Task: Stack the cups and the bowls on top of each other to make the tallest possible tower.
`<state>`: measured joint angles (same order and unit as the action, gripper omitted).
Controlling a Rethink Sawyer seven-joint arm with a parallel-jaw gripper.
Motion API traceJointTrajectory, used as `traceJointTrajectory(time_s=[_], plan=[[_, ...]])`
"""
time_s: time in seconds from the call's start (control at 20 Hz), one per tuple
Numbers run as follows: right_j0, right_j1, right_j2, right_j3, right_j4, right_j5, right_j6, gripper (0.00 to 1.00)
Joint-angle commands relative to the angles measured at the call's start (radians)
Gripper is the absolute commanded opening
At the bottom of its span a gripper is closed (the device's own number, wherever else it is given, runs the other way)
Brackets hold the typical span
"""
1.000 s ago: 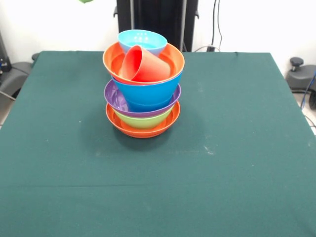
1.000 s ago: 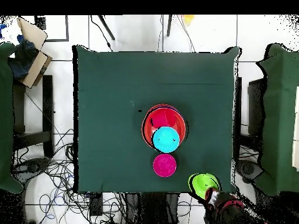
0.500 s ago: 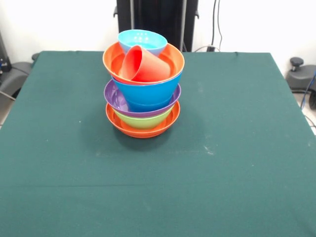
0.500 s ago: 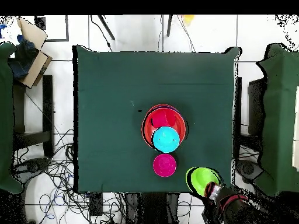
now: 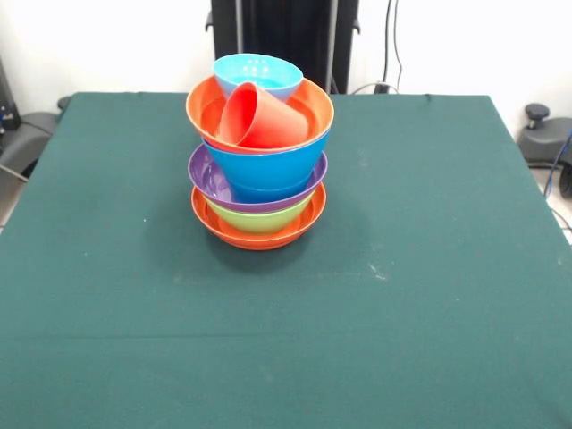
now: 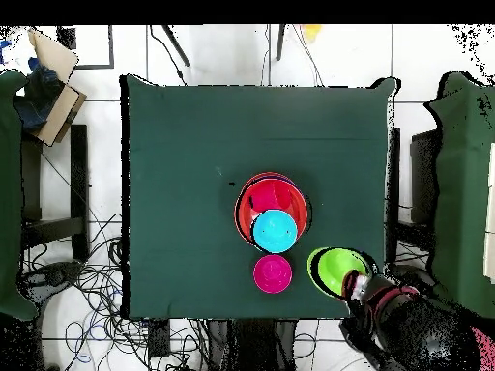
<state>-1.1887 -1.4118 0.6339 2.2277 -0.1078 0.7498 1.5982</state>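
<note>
The tower [image 5: 259, 170] stands on the green table [image 5: 420, 268]: a wide orange bowl [image 5: 258, 234] at the base, then green, purple, blue and a second orange bowl. A red cup [image 5: 261, 119] lies on its side in that top bowl. A light blue bowl [image 5: 257, 73] shows just behind the top rim. In the overhead view the tower [image 6: 263, 198] has the light blue bowl [image 6: 275, 230] at its lower edge and a magenta bowl [image 6: 273, 274] below that. My gripper [image 6: 356, 287] holds a green bowl [image 6: 334, 269] by its rim over the table's lower right part. The front view does not show it.
A cardboard box [image 6: 50, 75] sits off the table's upper left corner in the overhead view, and cables [image 6: 87, 290] litter the floor at lower left. Green-covered furniture [image 6: 466, 193] stands at the right side. The arm [image 6: 401, 324] reaches in from the lower right.
The gripper has carried the green bowl from beyond the table's edge in over its lower right part, closer to the tower. The tower and the other bowls have not moved.
</note>
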Motion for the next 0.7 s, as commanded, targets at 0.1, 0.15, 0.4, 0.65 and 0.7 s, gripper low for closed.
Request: traceJointTrajectory(time_s=[0.1,0.15,0.4,0.65,0.7], plan=[[0.123,0.172,0.047,-0.233,-0.130,0.160,-0.025,0.00],[0.147,0.202,0.037,-0.274,-0.150,0.179,-0.005,0.00],[0.216,0.278,0.002,-0.374,-0.179,0.221,0.027,0.00],[0.279,0.341,-0.031,-0.452,-0.206,0.237,0.064,0.00],[0.289,0.349,-0.037,-0.462,-0.208,0.238,0.068,0.00]])
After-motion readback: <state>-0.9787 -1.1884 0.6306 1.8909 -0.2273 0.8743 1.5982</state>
